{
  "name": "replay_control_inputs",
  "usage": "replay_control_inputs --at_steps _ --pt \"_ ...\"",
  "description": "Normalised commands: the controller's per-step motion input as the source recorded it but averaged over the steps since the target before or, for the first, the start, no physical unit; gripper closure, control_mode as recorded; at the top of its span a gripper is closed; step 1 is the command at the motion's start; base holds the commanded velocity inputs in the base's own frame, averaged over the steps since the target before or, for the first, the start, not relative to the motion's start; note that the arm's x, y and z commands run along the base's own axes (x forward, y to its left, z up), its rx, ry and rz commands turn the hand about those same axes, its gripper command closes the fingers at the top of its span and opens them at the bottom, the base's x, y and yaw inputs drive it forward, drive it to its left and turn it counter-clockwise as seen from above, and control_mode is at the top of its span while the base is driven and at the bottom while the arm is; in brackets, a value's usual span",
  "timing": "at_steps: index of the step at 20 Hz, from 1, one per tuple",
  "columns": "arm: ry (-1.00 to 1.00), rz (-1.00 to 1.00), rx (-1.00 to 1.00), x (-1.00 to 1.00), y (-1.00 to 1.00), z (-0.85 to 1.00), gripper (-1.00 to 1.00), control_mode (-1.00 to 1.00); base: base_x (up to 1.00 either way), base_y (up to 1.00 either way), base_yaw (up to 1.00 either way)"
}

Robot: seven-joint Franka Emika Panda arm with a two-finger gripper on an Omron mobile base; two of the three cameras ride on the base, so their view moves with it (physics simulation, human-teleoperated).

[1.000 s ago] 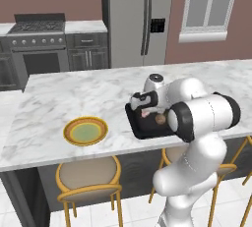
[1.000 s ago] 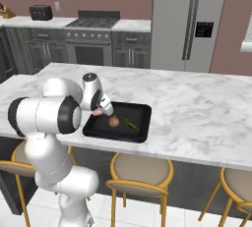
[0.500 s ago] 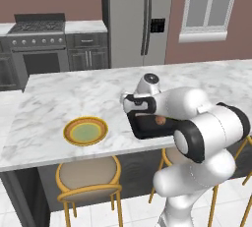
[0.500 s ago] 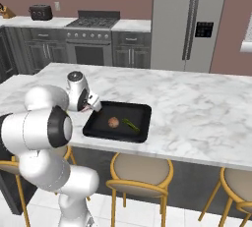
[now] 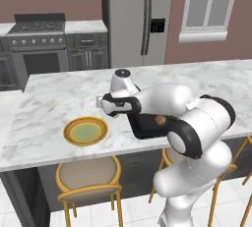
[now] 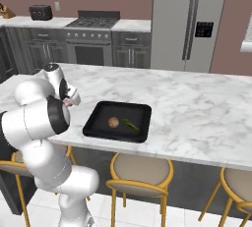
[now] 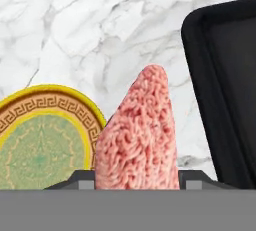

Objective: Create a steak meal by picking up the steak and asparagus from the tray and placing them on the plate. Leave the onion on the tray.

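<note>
My gripper (image 7: pixel 136 181) is shut on the steak (image 7: pixel 137 140), a pink-red slab that stands up between the finger tips. The gripper (image 5: pixel 105 104) hangs over the marble counter between the plate (image 5: pixel 86 131) and the black tray (image 6: pixel 129 113). In the hand view the yellow-rimmed plate (image 7: pixel 40 145) lies at the lower left and the tray's rim (image 7: pixel 200 75) at the right. The onion (image 6: pixel 113 122) and the green asparagus (image 6: pixel 130 125) lie side by side in the tray. From the left base my arm covers much of the tray (image 5: pixel 141 128); the onion (image 5: pixel 160 120) peeks out.
The marble island counter (image 6: pixel 197 103) stretches wide to the right of the tray. Yellow stools (image 6: pixel 140 174) stand along its near edge. A stove (image 5: pixel 39 44) and a fridge (image 5: pixel 140 19) line the back wall.
The arm has swung left, away from the tray and toward the plate, carrying the steak off the tray. Onion and asparagus have stayed put.
</note>
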Motion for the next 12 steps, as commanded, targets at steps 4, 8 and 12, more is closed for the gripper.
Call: replay_control_inputs --at_steps 4,8,12 --pt "0.17 0.18 -0.16 -0.15 0.99 -0.09 1.0 -1.0 0.0 0.0 0.0" --pt "0.12 0.17 -0.15 -0.1 0.95 -0.19 1.0 -1.0 0.0 0.0 0.0" --pt "0.11 0.12 -0.13 0.0 0.76 -0.23 1.0 -1.0 0.0 0.0 0.0"
